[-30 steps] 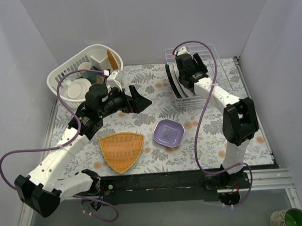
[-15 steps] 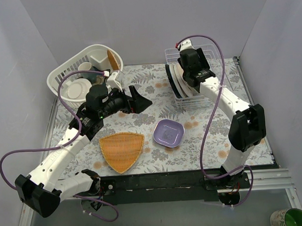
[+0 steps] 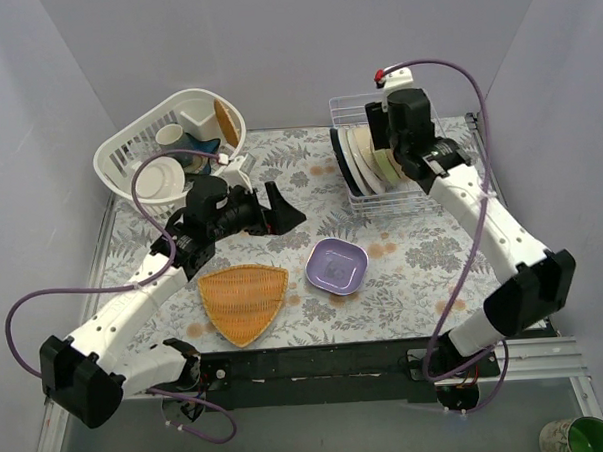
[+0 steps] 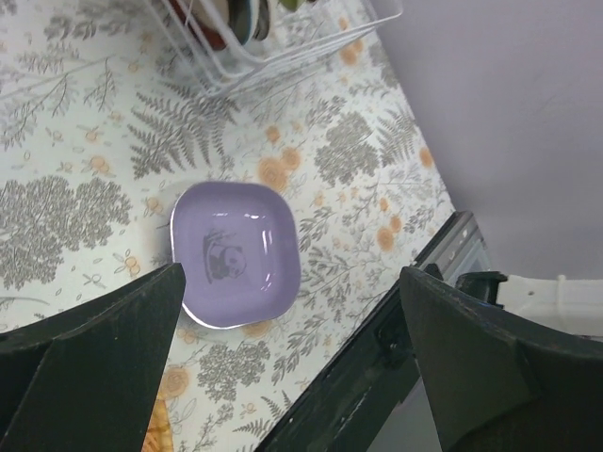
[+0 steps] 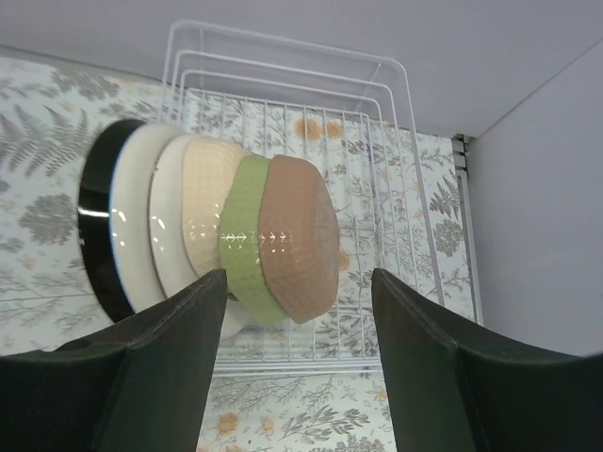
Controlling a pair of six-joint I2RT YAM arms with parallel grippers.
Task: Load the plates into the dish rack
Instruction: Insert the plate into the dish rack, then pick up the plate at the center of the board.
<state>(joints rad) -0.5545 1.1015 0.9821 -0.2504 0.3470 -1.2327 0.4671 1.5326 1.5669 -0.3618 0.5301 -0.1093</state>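
The top camera sits high behind my bases and looks down on the whole table (image 3: 414,281). My left wrist camera faces down, fairly near the lilac dish (image 4: 236,256), with the dish rack (image 4: 226,71) cropped, I think, at 12 o'clock. My right wrist camera hangs close above that rack, which all three views share.

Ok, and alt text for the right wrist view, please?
A row of dishes stands on edge, packed side by side, in a white wire dish rack, running from a dark round plate on the left through white, cream and pale green to a brownish-pink dish on the right. The right gripper is open and empty, its fingers framing the bottom.
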